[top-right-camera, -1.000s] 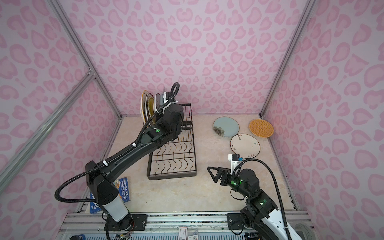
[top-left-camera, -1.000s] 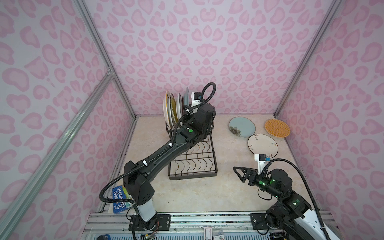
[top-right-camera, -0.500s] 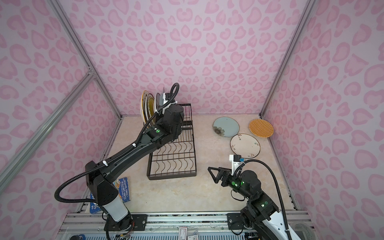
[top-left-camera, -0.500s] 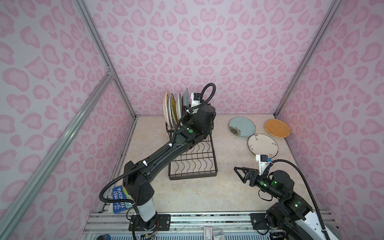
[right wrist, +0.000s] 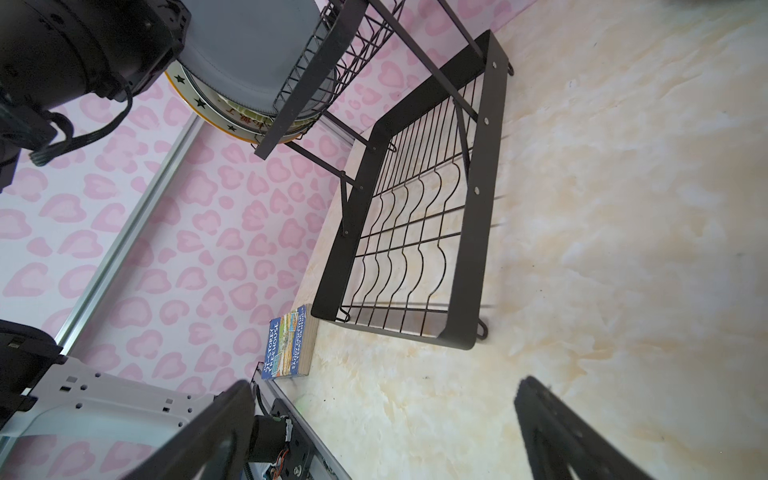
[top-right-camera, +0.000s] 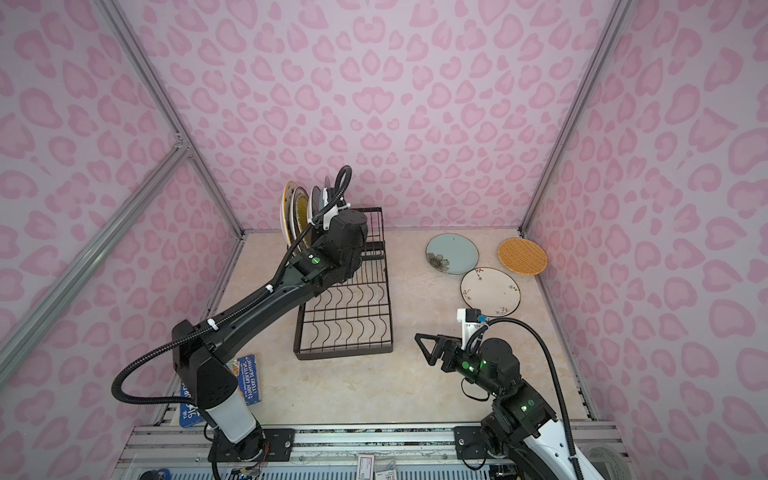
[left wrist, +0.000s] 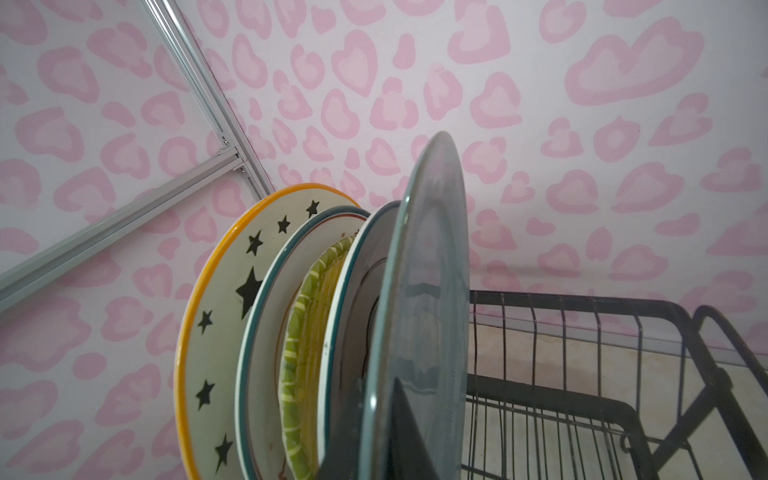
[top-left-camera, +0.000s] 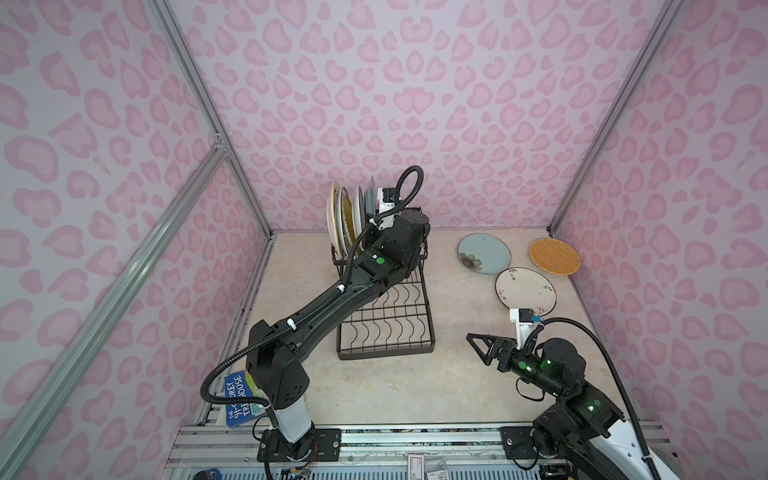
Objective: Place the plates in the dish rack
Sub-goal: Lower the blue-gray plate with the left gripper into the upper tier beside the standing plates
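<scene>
Several plates stand on edge in the raised tier of the black dish rack (top-left-camera: pixel 384 355). Among them are a star-printed one (left wrist: pixel 220 332) and a yellow-green woven one (left wrist: pixel 307 324). My left gripper (left wrist: pixel 382 440) is shut on the rim of the large grey-blue plate (left wrist: pixel 428 291), which stands upright beside them. Three plates lie flat at the back right: pale blue flowered (top-left-camera: pixel 484 253), orange woven (top-left-camera: pixel 554 256) and white with motifs (top-left-camera: pixel 525 290). My right gripper (top-left-camera: pixel 478 348) hovers open and empty over the table at the front right.
The rack's long lower tray (right wrist: pixel 478 208) with wavy dividers holds nothing. A blue book (top-left-camera: pixel 241 392) lies at the front left by the left arm's base. Pink patterned walls close in the back and both sides.
</scene>
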Action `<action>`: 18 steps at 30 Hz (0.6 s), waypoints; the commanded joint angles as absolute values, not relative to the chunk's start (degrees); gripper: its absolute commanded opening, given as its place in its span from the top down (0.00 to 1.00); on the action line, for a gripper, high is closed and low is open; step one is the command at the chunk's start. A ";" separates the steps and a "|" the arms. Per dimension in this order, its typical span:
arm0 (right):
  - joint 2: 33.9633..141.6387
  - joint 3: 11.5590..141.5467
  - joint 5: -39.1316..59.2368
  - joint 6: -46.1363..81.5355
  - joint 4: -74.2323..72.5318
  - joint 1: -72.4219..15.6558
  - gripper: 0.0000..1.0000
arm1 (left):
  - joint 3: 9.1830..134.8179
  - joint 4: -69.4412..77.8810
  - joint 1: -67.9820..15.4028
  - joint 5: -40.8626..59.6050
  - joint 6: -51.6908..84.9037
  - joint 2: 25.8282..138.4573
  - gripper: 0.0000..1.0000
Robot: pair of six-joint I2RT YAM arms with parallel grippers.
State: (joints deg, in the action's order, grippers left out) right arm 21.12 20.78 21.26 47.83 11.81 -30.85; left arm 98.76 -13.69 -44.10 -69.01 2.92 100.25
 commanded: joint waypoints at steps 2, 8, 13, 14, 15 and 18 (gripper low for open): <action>20.90 20.48 21.39 47.46 10.67 -30.98 0.03 | 99.90 -16.00 -43.93 -69.08 3.41 101.17 0.96; 20.61 20.50 21.35 47.20 10.94 -30.94 0.03 | 99.87 -17.24 -43.91 -69.35 4.81 101.34 0.96; 20.07 20.24 21.27 47.15 11.20 -31.00 0.03 | 99.12 -18.25 -43.89 -69.18 5.89 100.36 0.81; 19.99 20.21 21.17 47.20 11.24 -30.94 0.03 | 98.90 -18.41 -43.94 -69.01 6.06 99.89 0.77; 19.96 20.28 21.18 47.20 11.17 -30.95 0.03 | 98.72 -18.37 -43.95 -68.78 6.14 99.31 0.76; 19.99 20.30 21.18 47.20 11.17 -30.94 0.03 | 98.70 -18.37 -43.99 -68.42 5.76 98.11 0.73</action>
State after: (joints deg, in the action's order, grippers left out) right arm 20.16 20.67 21.26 47.79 11.88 -30.87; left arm 98.85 -18.33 -44.03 -68.27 5.13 100.01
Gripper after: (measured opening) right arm 0.975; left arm 0.268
